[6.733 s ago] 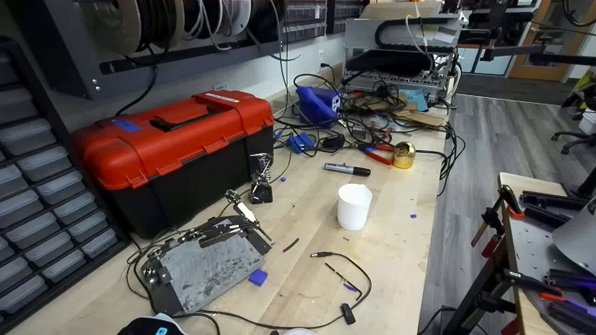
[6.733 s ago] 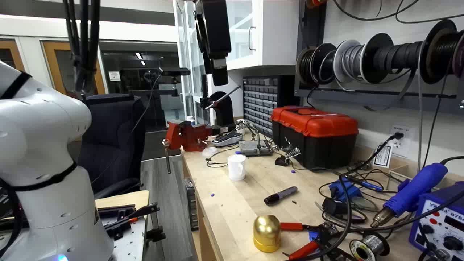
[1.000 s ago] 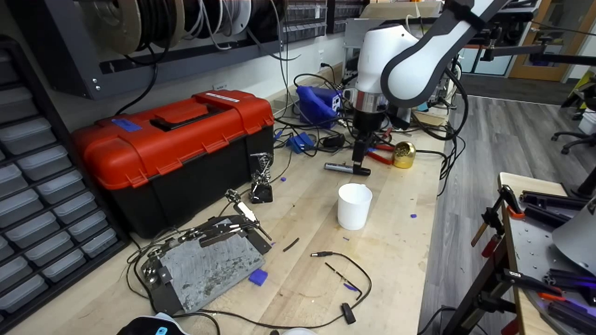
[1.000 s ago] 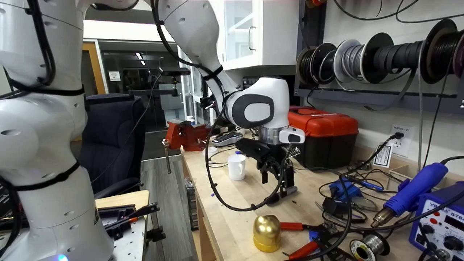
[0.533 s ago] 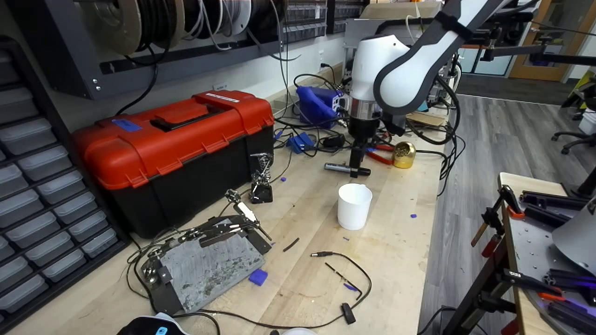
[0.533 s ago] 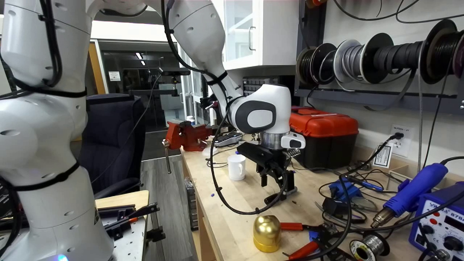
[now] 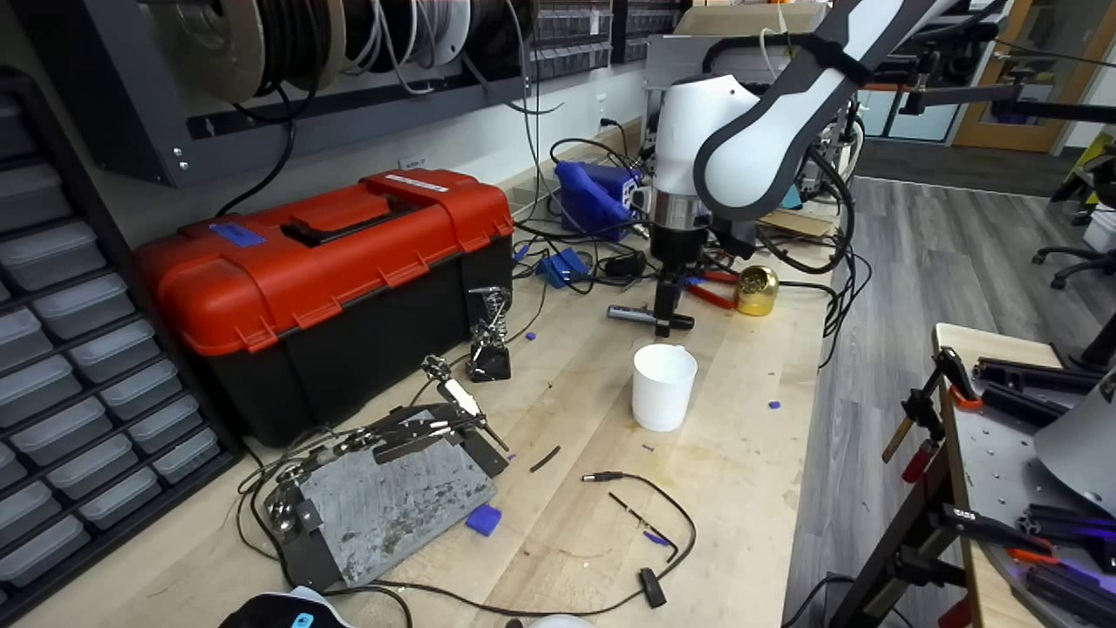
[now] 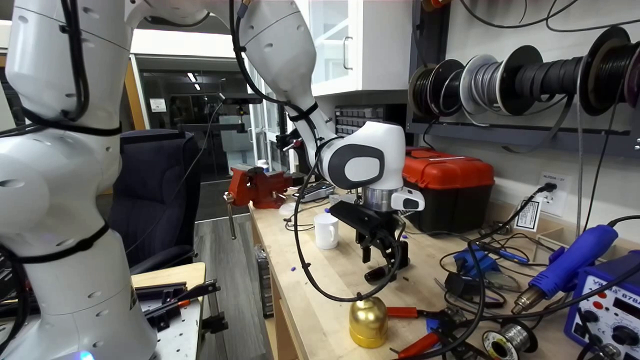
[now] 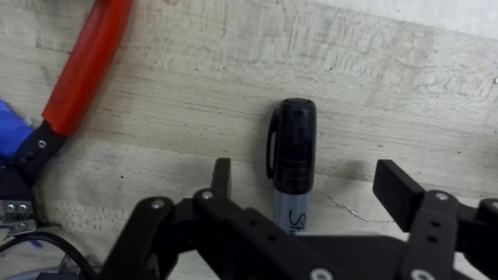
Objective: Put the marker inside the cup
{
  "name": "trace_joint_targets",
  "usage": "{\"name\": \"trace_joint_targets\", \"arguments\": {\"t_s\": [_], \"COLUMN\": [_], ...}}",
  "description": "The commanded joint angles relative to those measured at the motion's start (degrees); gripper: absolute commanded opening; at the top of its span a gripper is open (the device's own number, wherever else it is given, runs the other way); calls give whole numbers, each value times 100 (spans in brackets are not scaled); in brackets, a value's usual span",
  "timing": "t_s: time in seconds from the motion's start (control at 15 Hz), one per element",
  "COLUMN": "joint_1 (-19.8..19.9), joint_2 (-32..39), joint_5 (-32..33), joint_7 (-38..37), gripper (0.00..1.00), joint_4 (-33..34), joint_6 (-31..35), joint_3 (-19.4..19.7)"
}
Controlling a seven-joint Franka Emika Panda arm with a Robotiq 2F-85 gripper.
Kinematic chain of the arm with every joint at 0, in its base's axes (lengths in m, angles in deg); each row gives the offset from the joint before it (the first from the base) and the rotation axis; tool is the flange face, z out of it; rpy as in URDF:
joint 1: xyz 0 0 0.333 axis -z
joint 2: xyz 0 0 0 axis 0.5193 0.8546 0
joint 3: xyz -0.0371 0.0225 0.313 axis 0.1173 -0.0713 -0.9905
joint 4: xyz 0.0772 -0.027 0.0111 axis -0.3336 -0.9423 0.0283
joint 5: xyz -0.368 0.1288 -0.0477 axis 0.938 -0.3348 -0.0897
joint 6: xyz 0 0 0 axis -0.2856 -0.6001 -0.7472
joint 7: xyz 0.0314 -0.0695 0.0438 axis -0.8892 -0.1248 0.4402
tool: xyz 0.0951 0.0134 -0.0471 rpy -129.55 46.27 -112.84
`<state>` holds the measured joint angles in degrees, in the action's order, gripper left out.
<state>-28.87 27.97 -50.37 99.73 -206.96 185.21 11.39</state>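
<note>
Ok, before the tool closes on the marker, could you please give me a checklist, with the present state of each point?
1. Tool open: ok, fingers stand apart.
2. Marker between the fingers: ok, with a gap on each side.
3. Tool height right for gripping: cannot tell.
4. Red handle away from the fingers: ok, apart in the wrist view.
5. Cup upright: ok in both exterior views.
6. Cup empty: cannot tell, its bottom is hidden.

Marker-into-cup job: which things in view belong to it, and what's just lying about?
For the job:
marker, lying flat
white cup, standing upright
gripper, open, jaws either side of the marker

Just lying about:
red-lidded toolbox
red-handled tool
gold pot
small wire spool
blue heat-gun-like tool
</note>
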Motion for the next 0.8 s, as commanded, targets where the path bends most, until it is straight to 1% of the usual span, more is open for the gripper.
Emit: {"name": "trace_joint_targets", "arguments": {"t_s": [0.0, 0.07, 0.6, 0.73], "joint_1": [167, 170, 187, 159], "joint_2": [35, 29, -39, -75], "joint_5": [-118, -118, -132, -100], "joint_7": [198, 201, 198, 151], "gripper": [64, 56, 5, 7], "joint_4": [70, 66, 24, 27], "joint_6": [-37, -36, -48, -111], "joint_3": [-129, -127, -114, -99]}}
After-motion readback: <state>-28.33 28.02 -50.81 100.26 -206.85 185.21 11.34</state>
